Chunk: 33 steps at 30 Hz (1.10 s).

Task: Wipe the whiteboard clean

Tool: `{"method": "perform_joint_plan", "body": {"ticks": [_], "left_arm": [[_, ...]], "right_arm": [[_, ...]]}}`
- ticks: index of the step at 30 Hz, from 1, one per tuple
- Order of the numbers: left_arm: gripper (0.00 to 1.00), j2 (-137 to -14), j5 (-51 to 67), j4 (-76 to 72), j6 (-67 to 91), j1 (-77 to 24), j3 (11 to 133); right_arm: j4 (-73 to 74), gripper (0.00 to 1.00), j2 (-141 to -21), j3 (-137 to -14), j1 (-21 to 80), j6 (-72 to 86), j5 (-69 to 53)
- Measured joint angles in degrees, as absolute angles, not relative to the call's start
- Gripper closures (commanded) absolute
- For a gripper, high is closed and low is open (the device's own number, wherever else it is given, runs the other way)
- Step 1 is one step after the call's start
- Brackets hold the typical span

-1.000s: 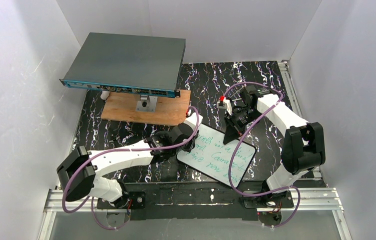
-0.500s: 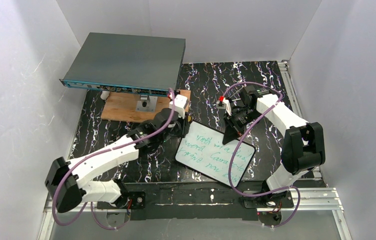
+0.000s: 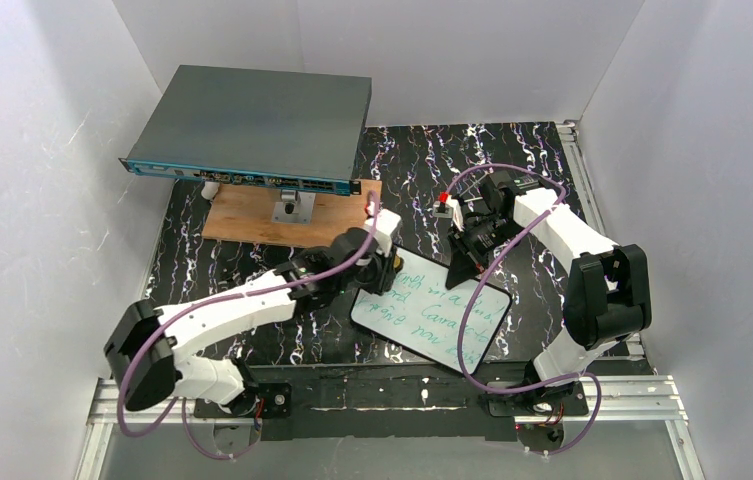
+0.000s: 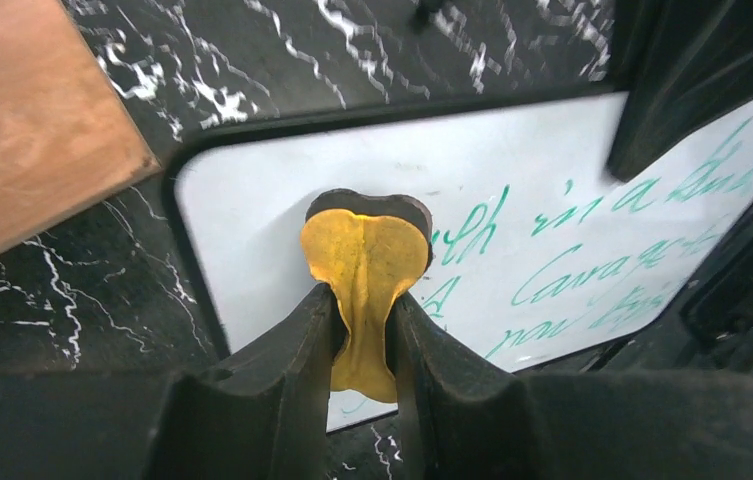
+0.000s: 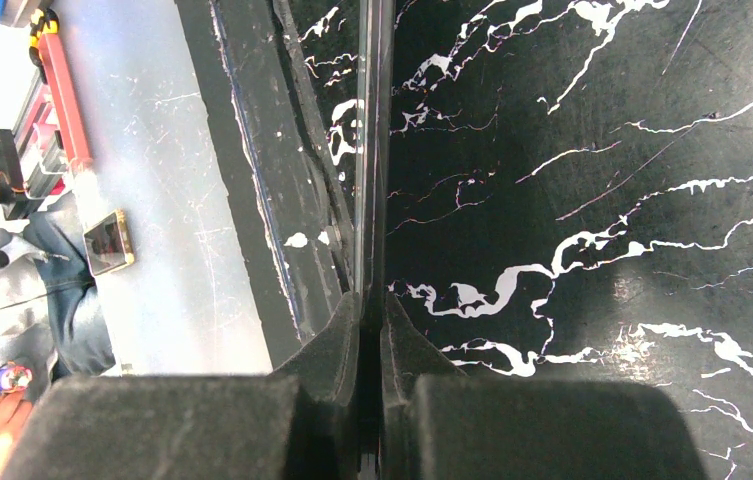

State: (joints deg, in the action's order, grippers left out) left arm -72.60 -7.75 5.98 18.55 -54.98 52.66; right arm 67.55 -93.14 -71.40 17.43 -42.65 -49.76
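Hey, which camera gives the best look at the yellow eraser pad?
The left wrist view: the yellow eraser pad sits mid-frame, pinched between the left fingers and pressed against the whiteboard. The top view mostly hides it under the left arm's wrist; the right wrist view doesn't show it.

- You have a left arm (image 3: 224,314) and a right arm (image 3: 554,222) built alike: white tube-like links between bulky black joint housings.
- A purple cable (image 3: 497,167) loops loosely along each arm, from base to wrist.
- Your left gripper (image 4: 364,298) and right gripper (image 5: 372,310) have matte black, tapering fingers.
- A small red mark (image 3: 444,197) sits by the right wrist's white block.
- Black base plates (image 3: 264,400) sit on a silver rail (image 3: 632,392).
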Motion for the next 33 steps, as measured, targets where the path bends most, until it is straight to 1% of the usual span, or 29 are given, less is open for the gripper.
{"method": "perform_joint_plan", "body": {"ticks": [3, 8, 14, 18, 24, 33], "left_arm": [[1.00, -77.4, -10.9, 7.2, 17.4, -57.9, 53.8], [1.00, -84.6, -18.2, 11.5, 15.8, -61.9, 59.9], [1.00, -85.1, -24.6, 12.6, 15.7, -63.2, 60.5], [1.00, -83.9, -28.1, 13.6, 16.5, -61.5, 60.3], [1.00, -83.5, -28.9, 13.7, 16.8, -60.6, 60.3], [1.00, -85.4, -27.7, 13.3, 15.8, -66.1, 61.8]], "right_arm": [[67.5, 0.99, -93.1, -71.4, 17.4, -42.7, -49.8], [67.5, 0.99, -93.2, -71.4, 17.0, -41.5, -48.7], [67.5, 0.99, -93.2, -71.4, 17.0, -41.1, -48.7], [67.5, 0.99, -93.2, -71.4, 17.0, -41.2, -48.8], [67.4, 0.99, -93.2, -71.4, 17.0, -41.1, -48.8], [67.5, 0.99, -93.2, -71.4, 17.2, -42.2, -49.5]]}}
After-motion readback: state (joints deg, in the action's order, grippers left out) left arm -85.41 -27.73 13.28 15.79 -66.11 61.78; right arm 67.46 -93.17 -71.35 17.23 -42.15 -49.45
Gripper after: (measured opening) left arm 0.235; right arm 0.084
